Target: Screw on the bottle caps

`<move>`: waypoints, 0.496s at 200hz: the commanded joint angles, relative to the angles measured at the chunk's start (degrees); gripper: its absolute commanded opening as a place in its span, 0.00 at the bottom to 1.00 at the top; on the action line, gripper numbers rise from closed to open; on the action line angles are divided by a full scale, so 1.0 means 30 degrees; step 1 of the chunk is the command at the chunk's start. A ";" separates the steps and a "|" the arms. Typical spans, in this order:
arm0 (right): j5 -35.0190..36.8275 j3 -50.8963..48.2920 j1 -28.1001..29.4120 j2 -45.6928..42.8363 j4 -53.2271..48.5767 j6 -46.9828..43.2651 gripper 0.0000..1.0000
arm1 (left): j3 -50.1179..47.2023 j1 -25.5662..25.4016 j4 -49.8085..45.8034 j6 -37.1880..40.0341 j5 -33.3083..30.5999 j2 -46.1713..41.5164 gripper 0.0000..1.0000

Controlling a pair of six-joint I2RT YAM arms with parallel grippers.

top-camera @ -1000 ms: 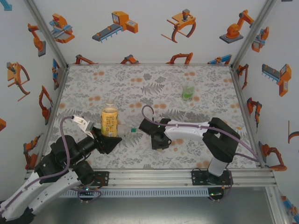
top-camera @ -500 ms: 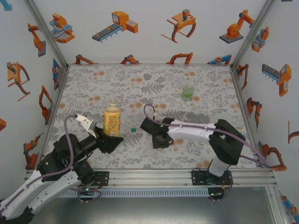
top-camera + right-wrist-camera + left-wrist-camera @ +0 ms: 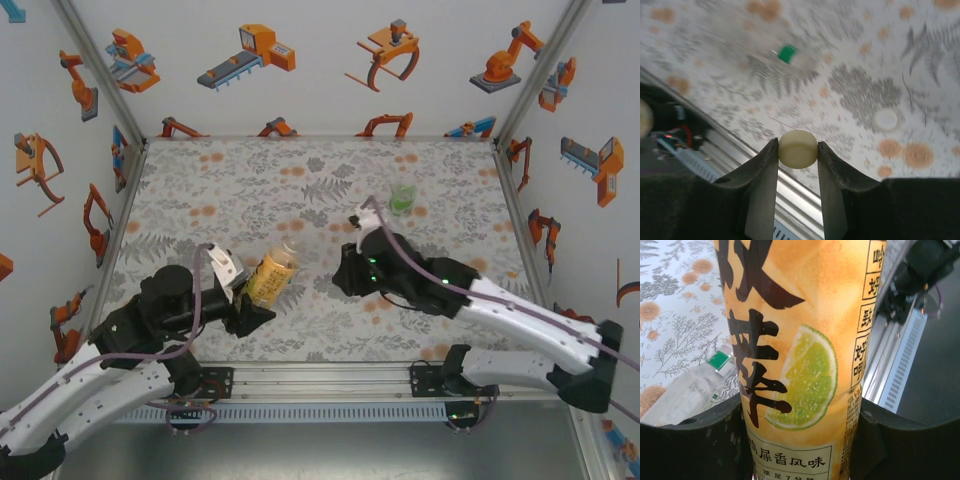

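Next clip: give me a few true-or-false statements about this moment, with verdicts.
1. The left gripper holds the amber-yellow bottle. True.
2. The right gripper is empty. False: it pinches the pale yellowish cap.
3. A white cap lies on the table. True.
4. The greenish-clear bottle lies on its side. False: it stands upright.

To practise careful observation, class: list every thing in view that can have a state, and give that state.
Amber-yellow plastic bottle: tilted, gripped.
Left gripper: shut on that bottle.
Pale yellowish round plastic cap: pinched, lifted.
Right gripper: shut on that cap.
Clear plastic bottle with a green band: lying on its side.
White round plastic cap: lying loose.
Greenish-clear plastic bottle: upright, untouched.
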 commanded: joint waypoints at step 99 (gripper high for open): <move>-1.0318 0.1556 0.0117 -0.3526 0.0417 -1.2468 0.04 | 0.4377 0.0032 -0.5663 0.9205 0.3887 0.3916 0.00</move>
